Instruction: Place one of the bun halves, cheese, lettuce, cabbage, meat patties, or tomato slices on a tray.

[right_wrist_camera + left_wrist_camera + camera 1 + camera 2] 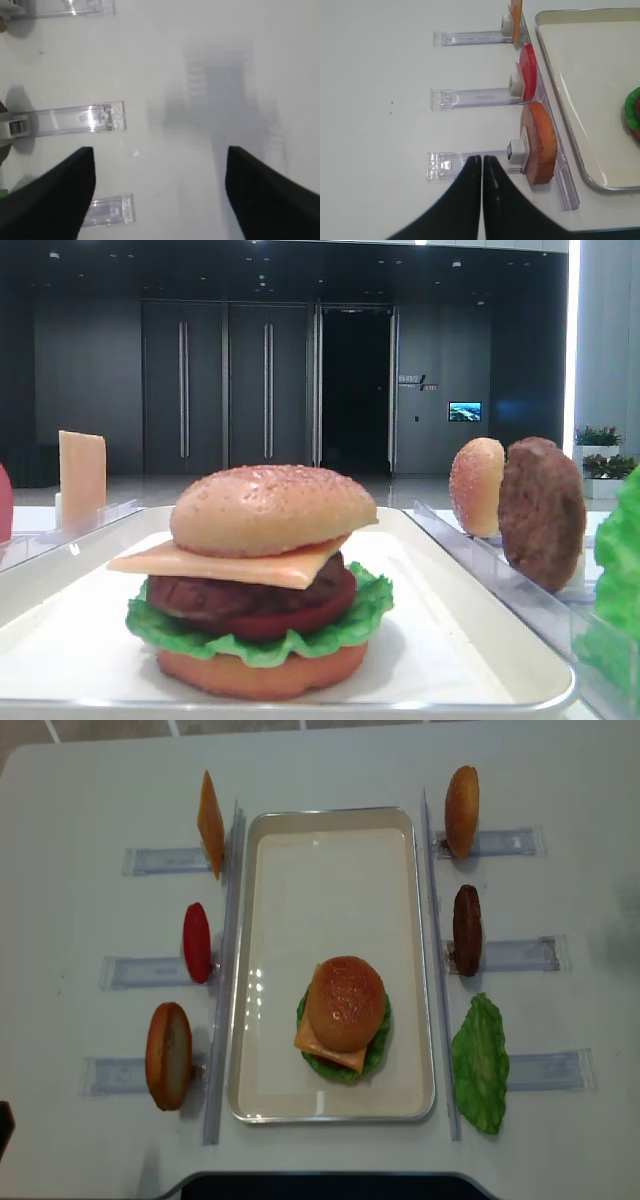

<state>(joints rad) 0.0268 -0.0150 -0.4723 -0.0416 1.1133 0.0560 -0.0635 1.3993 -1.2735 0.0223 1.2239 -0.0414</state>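
Observation:
On the white tray (330, 890) stands a stacked burger. Its sesame bun top (346, 1002) lies over a cheese slice (230, 565), a meat patty (230, 595), a tomato slice (300, 618), lettuce (340, 635) and a flat bun bottom (260, 675). My left gripper (482, 159) is shut on nothing, over the table left of the tray, beside an upright bun bottom (539, 142) in its rack. My right gripper (160, 150) is open above bare table with nothing between its fingers. The cabbage is not in view.
Clear racks line both long sides of the tray. Those on the left hold an upright cheese slice (210, 823), a tomato slice (197, 942) and the bun bottom (168, 1055). Those on the right hold a sesame bun (461, 811), a patty (467, 930) and a lettuce leaf (481, 1062).

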